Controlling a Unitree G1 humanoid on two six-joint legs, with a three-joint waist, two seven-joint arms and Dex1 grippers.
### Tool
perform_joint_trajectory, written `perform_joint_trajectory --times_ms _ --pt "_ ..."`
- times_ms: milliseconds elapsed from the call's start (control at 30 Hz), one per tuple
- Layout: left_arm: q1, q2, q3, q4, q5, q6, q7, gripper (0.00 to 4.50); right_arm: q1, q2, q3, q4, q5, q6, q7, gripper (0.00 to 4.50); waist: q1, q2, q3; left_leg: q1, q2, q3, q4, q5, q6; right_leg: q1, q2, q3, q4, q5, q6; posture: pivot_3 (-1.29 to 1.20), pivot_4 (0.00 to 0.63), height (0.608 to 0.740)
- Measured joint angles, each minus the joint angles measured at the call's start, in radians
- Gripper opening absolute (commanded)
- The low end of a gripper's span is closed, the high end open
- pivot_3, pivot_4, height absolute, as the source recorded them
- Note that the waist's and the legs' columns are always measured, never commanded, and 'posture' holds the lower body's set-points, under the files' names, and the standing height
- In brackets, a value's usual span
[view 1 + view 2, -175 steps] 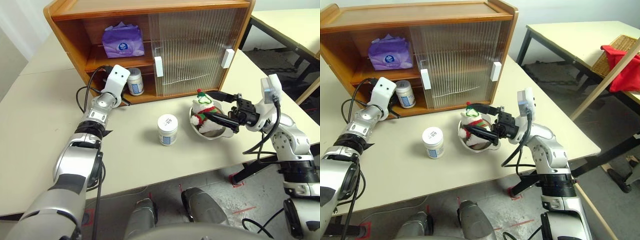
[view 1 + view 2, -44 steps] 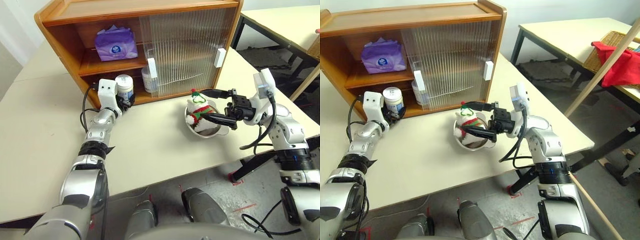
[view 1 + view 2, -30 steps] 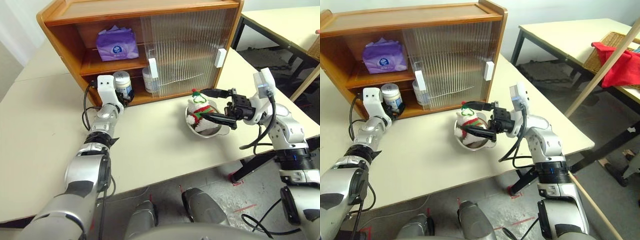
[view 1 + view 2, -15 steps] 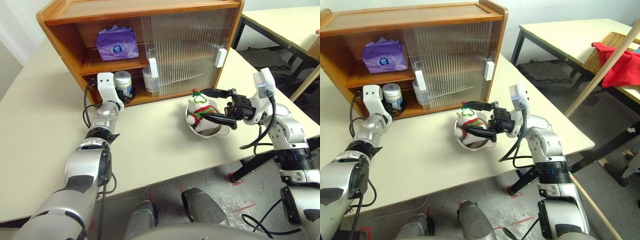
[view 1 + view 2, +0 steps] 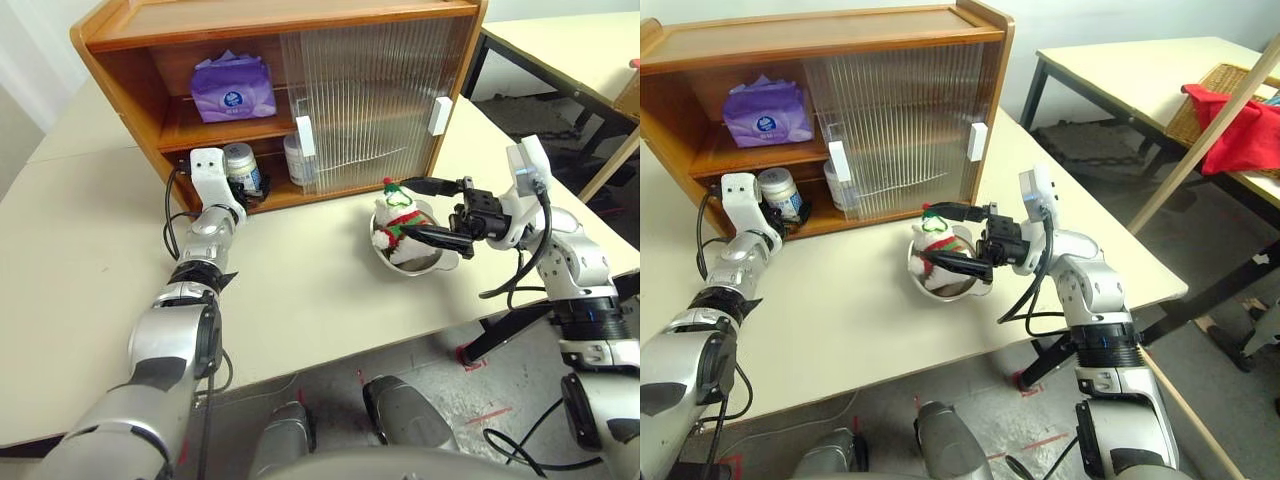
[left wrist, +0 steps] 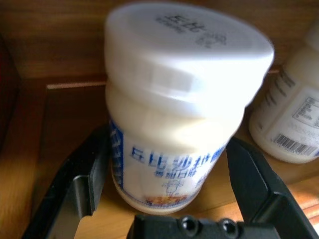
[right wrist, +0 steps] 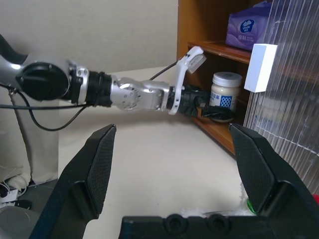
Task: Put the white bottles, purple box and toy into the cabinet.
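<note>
In cabinet (image 5: 140,60): left gripper (image 6: 164,184) spread, flanking white bottle (image 6: 179,114).

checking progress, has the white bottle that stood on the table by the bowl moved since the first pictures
Yes. That white bottle now stands inside the cabinet, on its bottom board beneath the purple box, between the open left gripper fingers.

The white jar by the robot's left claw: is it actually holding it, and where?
No. The left gripper stands open around the white jar, on the cabinet floor.
</note>
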State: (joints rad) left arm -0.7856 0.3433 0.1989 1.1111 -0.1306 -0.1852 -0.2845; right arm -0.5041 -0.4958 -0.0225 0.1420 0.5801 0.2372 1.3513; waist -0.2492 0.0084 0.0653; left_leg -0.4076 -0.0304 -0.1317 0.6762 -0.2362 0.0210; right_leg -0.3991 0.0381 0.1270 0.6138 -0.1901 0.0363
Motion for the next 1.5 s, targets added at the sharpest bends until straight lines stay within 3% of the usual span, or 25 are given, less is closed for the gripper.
perform_joint_trajectory --times_ms 133,433,667,767,967,1133,1267,1500 --pt "0.121 -0.022 -0.005 -0.176 -0.011 0.023 -0.011 4.48 0.004 0.000 -0.001 -0.002 0.000 0.000 -0.001 4.50 0.000 0.000 0.000 0.000 -0.001 0.003 0.000 0.000 -0.001 0.000 0.001 -0.001 0.000 0.000 0.000 -0.30 0.065 0.740" --pt "0.441 -0.034 -0.068 -0.790 -0.030 0.256 -0.049 4.48 0.010 0.002 -0.001 -0.002 0.000 -0.002 -0.001 4.50 0.001 0.000 0.000 0.000 -0.001 0.005 0.001 -0.002 -0.004 0.001 0.001 -0.002 0.000 -0.001 -0.002 -0.29 0.064 0.740" --pt "0.442 -0.048 -0.162 -0.983 -0.059 0.314 -0.170 4.48 0.010 0.002 -0.001 0.006 0.000 -0.006 0.003 4.50 0.011 0.000 0.000 0.000 0.004 -0.008 0.001 -0.009 -0.015 0.000 -0.002 0.002 0.000 -0.001 -0.002 -0.28 0.061 0.740" --pt "0.372 -0.056 -0.172 -0.980 -0.071 0.326 -0.190 3.86 0.008 0.005 0.000 0.011 0.000 -0.010 0.006 4.50 0.017 0.000 0.000 0.000 0.006 -0.008 0.001 -0.008 -0.014 0.000 -0.003 0.004 0.000 0.000 -0.004 -0.29 0.057 0.740" --pt "0.290 -0.053 -0.187 -0.935 -0.087 0.321 -0.284 1.73 0.008 0.007 -0.001 0.021 0.000 -0.012 0.006 4.50 0.019 0.000 0.000 0.000 0.010 -0.010 0.000 -0.007 -0.010 -0.001 -0.001 0.001 0.000 -0.002 -0.009 -0.31 0.051 0.740" --pt "0.197 -0.074 -0.204 -0.827 -0.070 0.301 -0.316 0.02 0.008 0.013 -0.001 0.019 0.000 -0.014 -0.007 4.50 0.051 0.001 -0.001 -0.004 0.008 -0.017 0.001 -0.005 -0.007 -0.001 -0.002 0.000 0.000 0.001 -0.015 -0.31 0.047 0.740" --pt "0.141 -0.113 -0.238 -0.794 -0.064 0.286 -0.339 0.02 0.008 0.018 -0.001 0.019 -0.001 -0.019 -0.012 4.50 0.064 0.001 -0.001 -0.011 0.005 -0.017 0.002 -0.005 -0.003 -0.004 -0.006 -0.001 -0.002 0.001 -0.014 -0.32 0.044 0.740" --pt "0.124 -0.124 -0.290 -0.799 -0.058 0.303 -0.387 0.02 0.008 0.017 -0.001 0.019 -0.001 -0.026 -0.020 4.50 0.036 0.002 -0.001 -0.009 0.006 -0.011 0.002 -0.008 -0.001 -0.004 -0.002 -0.002 -0.003 0.001 -0.013 -0.32 0.044 0.740"
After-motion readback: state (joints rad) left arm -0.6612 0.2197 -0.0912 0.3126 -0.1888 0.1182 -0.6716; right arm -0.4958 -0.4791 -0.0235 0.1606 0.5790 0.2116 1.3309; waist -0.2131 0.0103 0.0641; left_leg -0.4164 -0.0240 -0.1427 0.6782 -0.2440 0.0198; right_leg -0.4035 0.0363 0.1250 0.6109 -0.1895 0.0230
